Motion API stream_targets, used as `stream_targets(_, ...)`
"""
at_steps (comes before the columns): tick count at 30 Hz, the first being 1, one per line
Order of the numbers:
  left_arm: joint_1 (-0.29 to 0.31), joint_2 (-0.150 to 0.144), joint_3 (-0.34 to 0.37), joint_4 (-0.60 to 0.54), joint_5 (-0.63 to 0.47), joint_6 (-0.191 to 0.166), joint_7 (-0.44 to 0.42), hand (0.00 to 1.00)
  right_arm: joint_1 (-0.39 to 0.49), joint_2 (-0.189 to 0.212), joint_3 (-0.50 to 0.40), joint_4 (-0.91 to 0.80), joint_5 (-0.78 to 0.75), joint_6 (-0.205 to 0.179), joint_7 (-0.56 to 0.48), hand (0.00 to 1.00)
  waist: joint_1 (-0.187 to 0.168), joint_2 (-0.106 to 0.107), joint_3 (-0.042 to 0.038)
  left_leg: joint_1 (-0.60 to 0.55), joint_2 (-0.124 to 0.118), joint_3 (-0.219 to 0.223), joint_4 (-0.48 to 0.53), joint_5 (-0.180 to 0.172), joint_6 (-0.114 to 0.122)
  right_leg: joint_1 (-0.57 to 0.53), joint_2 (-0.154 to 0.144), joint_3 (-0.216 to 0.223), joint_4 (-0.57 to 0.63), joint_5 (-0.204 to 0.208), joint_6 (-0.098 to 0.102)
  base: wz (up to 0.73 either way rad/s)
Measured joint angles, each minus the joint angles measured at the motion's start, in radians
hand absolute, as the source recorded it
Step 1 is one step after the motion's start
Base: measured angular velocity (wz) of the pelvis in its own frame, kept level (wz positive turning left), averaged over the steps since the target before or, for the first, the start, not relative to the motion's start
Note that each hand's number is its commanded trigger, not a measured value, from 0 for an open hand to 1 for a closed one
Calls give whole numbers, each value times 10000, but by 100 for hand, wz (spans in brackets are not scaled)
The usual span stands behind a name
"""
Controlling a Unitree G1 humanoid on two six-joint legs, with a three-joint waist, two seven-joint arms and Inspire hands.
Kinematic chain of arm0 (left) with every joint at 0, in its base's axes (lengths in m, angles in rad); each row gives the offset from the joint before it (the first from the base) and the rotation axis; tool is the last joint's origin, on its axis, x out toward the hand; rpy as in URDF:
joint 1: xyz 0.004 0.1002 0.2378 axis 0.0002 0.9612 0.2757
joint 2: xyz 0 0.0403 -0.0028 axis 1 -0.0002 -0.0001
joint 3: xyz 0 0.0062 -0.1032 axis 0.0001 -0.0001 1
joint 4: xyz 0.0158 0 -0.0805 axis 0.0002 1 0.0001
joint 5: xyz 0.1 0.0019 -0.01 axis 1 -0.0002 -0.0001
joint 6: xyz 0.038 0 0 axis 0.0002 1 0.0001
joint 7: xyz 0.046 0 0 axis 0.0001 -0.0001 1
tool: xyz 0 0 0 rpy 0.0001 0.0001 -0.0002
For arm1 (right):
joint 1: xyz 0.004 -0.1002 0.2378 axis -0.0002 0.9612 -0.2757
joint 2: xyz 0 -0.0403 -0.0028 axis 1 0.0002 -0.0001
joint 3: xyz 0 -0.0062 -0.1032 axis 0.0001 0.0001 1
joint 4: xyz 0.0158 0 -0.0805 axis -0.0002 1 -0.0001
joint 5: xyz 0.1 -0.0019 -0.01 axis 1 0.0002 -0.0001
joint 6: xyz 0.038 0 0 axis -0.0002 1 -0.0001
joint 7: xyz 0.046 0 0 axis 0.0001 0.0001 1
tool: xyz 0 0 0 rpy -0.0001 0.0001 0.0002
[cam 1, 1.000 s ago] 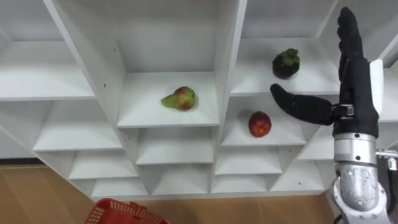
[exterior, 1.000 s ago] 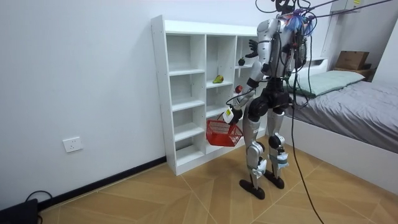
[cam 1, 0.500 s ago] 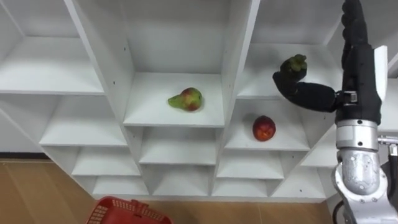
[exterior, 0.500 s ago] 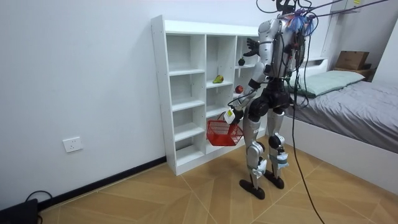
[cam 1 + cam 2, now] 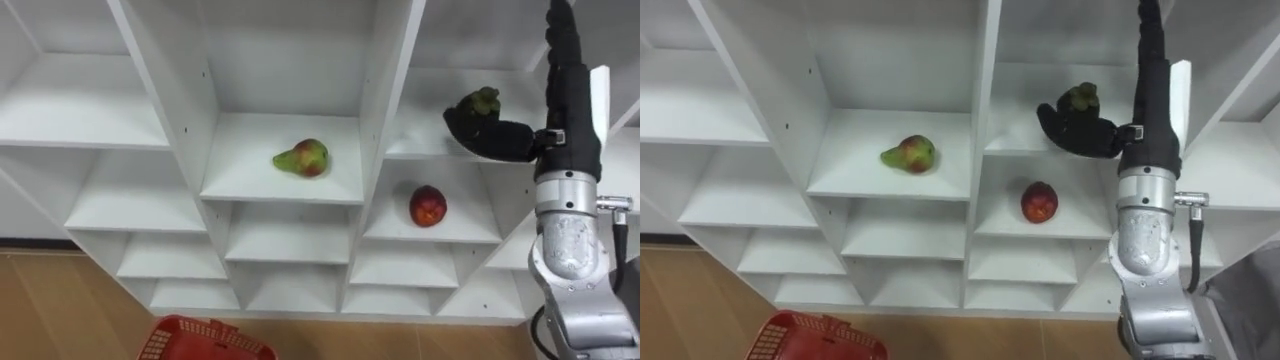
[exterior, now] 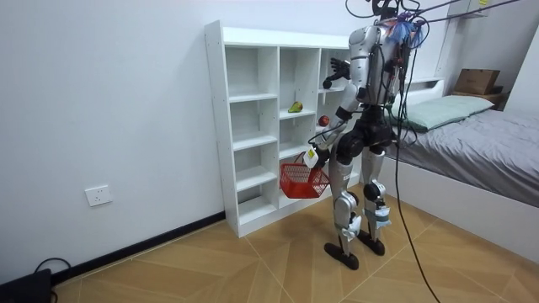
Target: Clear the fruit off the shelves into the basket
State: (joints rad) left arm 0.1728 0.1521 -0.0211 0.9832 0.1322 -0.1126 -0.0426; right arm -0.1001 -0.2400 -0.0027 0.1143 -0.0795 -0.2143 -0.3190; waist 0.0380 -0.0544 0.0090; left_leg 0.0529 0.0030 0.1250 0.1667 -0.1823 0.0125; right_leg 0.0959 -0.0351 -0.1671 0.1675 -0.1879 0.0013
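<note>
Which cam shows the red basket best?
Room view: the whole red basket shows, hanging low at the robot's side before the white shelf unit. Both eye views catch part of it, cut off by the bottom edge.

White shelf unit [image 5: 385,150], open compartments. Centre of frame: pear [image 5: 303,158] lying on a board. Right of centre, slightly lower: red fruit [image 5: 428,206]. Upper right: dark fruit [image 5: 481,101], green-topped, on its board.

Dark fruit [image 5: 479,101] half hidden behind right hand [image 5: 568,130] thumb; hand's top cut by upper edge; red basket [image 5: 200,328] cut by bottom edge.
</note>
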Motion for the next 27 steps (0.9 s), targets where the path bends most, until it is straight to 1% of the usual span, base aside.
stream_targets(5,-63,-12,-2,3,5,52,127,100,-127,-10,16,435,122,110,169,0,8,6,-2,3,5,12,7,1,-1,10,1,-9,2,0,0,0)
stream_targets(9,-65,-65,0,6,-1,148,113,100,-208,-13,12,842,186,307,198,0,32,7,-3,-53,2,10,21,3,1,-15,-1,-15,3,0,0,0)
stream_targets(13,-69,-64,-3,6,-2,211,98,100,-329,-36,13,1210,186,321,283,0,92,6,-3,-57,2,9,20,5,0,-23,-3,-23,5,0,0,0)
stream_targets(18,-85,-65,22,6,-21,210,96,100,-487,-120,8,1558,190,349,421,0,198,-8,4,-72,-16,4,19,27,23,-7,-66,-268,7,-1,1,5)
stream_targets(21,-67,-52,185,17,-20,221,52,100,-768,-135,-8,2022,325,405,664,0,186,-66,14,-57,-20,11,20,28,24,15,-73,-277,4,-1,1,0)
stream_targets(24,-63,-44,195,18,-52,242,58,100,-958,-214,0,2407,359,425,823,0,207,-97,11,-56,-27,8,20,33,33,20,-79,-286,5,0,1,0)
stream_targets(27,-63,-23,211,17,-51,282,50,100,-962,-232,0,2607,327,425,934,0,216,-137,7,-53,-25,7,24,34,33,25,-78,-302,7,0,2,0)
